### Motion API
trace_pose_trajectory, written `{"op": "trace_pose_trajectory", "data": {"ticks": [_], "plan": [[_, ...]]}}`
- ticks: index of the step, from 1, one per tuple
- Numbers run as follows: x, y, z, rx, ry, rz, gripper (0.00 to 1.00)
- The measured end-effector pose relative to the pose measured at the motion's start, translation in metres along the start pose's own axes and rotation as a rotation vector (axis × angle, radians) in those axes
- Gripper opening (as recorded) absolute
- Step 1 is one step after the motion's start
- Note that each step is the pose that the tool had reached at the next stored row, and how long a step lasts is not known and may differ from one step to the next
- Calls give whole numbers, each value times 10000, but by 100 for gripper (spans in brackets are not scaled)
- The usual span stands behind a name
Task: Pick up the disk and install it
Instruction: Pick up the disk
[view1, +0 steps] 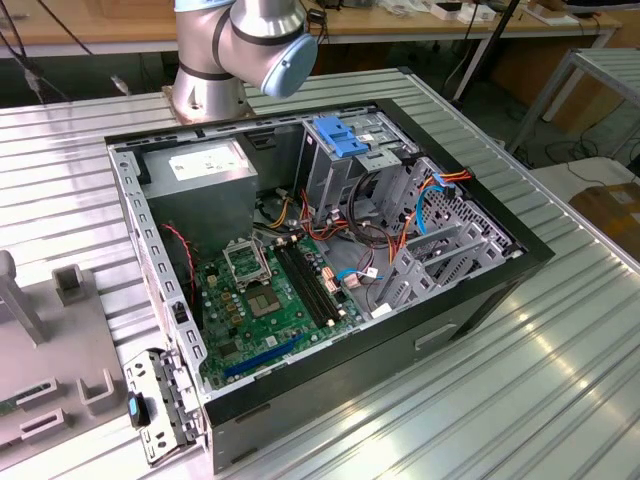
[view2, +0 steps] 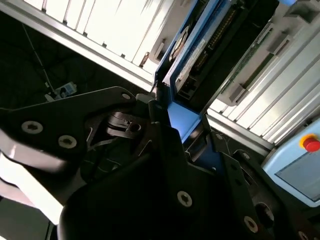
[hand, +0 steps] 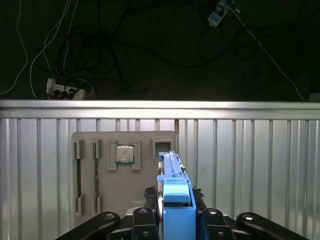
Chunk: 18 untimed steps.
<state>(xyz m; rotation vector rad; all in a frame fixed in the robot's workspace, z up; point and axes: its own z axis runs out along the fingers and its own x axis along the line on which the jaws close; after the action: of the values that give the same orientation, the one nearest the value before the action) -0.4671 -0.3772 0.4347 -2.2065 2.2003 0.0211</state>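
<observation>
The disk (hand: 176, 186) stands on edge between my fingers, its blue rail facing the first wrist view. My gripper (hand: 177, 222) is shut on it, one black finger (hand: 144, 220) on each side. In the second wrist view the disk (view2: 196, 52) shows its white label and blue rail, running away from the gripper (view2: 172, 127). It hangs over the grey parts tray (hand: 125, 192) on the slatted metal table. The open computer case (view1: 330, 250) lies in the middle of the exterior view, with the arm's base (view1: 240, 50) behind it.
On the tray lie a processor chip (hand: 125, 154) and one memory stick (hand: 79, 170). In the case are a blue latch plate (view1: 340, 135) over the drive cage, a grey power-supply box (view1: 205, 165), a green motherboard (view1: 270, 300) and loose cables. A pendant with a red button (view2: 311, 143) lies nearby.
</observation>
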Motion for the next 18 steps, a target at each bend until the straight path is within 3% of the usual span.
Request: {"op": "trace_pose_trajectory", "data": {"ticks": [3,6,9,10,13,18], "plan": [[-5,-1,-177,-1,8,0,37],[-12,-3,-434,0,34,0,37],[-17,-5,-608,-1,61,0,37],[-18,-6,-635,-1,62,0,37],[-27,-9,-967,-1,69,0,37],[-27,-9,-982,-1,62,0,37]]}}
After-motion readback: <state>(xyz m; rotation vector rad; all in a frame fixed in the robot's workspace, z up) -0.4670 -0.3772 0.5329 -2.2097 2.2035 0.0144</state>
